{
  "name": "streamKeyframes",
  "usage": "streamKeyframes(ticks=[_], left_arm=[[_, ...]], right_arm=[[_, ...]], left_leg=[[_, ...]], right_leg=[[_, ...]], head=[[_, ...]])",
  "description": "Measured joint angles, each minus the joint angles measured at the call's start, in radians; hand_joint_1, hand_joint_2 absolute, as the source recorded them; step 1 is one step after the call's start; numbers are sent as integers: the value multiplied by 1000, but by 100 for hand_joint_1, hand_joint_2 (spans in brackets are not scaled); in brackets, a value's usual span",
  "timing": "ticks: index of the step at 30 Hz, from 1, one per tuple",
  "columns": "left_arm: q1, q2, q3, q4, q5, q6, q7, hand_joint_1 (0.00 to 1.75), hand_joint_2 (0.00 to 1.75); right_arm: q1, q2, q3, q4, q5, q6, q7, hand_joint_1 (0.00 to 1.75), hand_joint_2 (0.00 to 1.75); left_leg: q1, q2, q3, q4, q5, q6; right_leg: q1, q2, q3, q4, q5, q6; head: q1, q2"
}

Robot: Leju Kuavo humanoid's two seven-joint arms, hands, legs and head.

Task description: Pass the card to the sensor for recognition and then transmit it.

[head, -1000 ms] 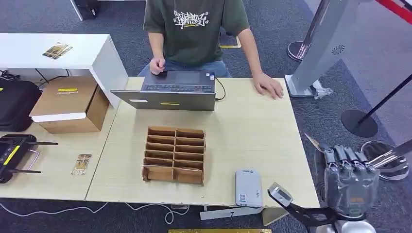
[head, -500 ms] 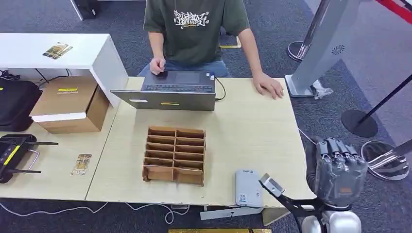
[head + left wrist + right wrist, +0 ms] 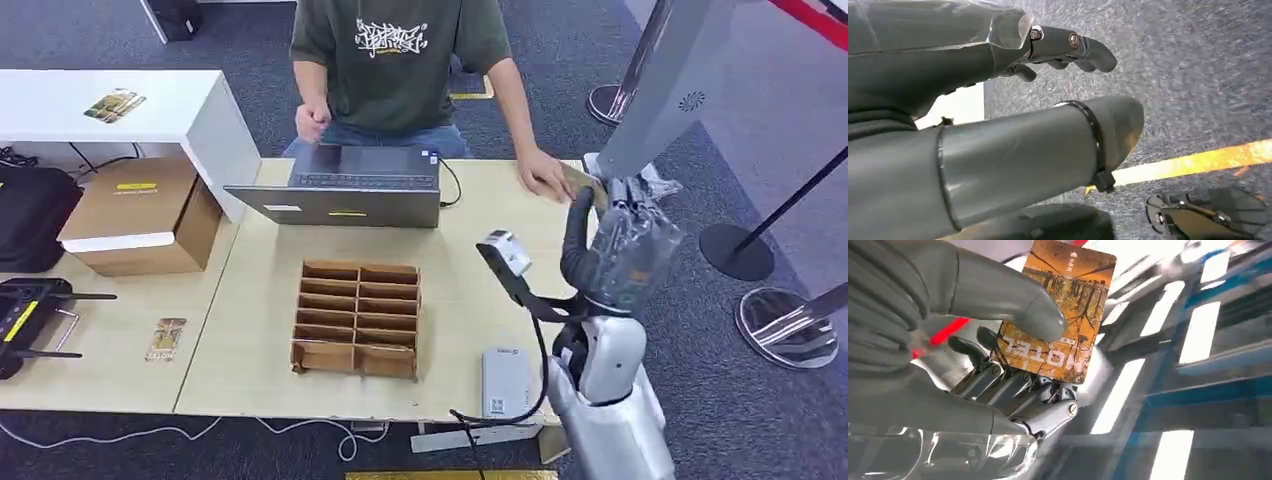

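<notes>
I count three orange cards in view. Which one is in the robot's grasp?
The card pinched in the right hand, raised over the table's far right. The other two lie flat: one on the white shelf, one on the left table.

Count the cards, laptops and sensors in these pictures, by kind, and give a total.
Cards: 3, one card in the right hand, one on the wooden table, one on the white table.
Laptop: 1.
Sensor: 1.
Total: 5.
</notes>
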Motion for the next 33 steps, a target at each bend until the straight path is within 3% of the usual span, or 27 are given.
streamKeyframes(ticks=[4, 11, 19, 26, 33], left_arm=[[-13, -2, -19, 0, -9, -2, 4, 0, 0], [-21, -5, -51, 0, -27, -11, 17, 0, 0], [-34, -4, -82, 0, -37, -29, 44, 0, 0], [-38, -5, -107, 0, -33, -31, 47, 0, 0], [-40, -5, -122, 0, -28, -40, 47, 0, 0]], right_arm=[[-95, -5, 140, 90, 0, 2, 6, 175, 175], [-213, -4, 227, 232, 0, -6, -13, 175, 175], [-312, 36, 256, 364, 0, -7, -57, 175, 175], [-451, 112, 275, 547, 0, -21, -87, 175, 175], [-511, 166, 276, 674, -1, -29, -113, 175, 175]], left_leg=[[0, -5, -2, 0, 2, 1], [0, -5, -3, 0, 2, 1], [0, -5, -3, 0, 2, 1], [0, -5, -2, 0, 2, 1], [0, -5, -3, 0, 2, 1]], right_leg=[[0, -5, 0, 0, 0, 0], [0, -5, 0, 0, 0, 0], [0, -5, 0, 0, 0, 0], [0, -5, 0, 0, 0, 0], [0, -5, 0, 0, 0, 0]], head=[[0, 0], [0, 0], [0, 0], [0, 0], [0, 0]])
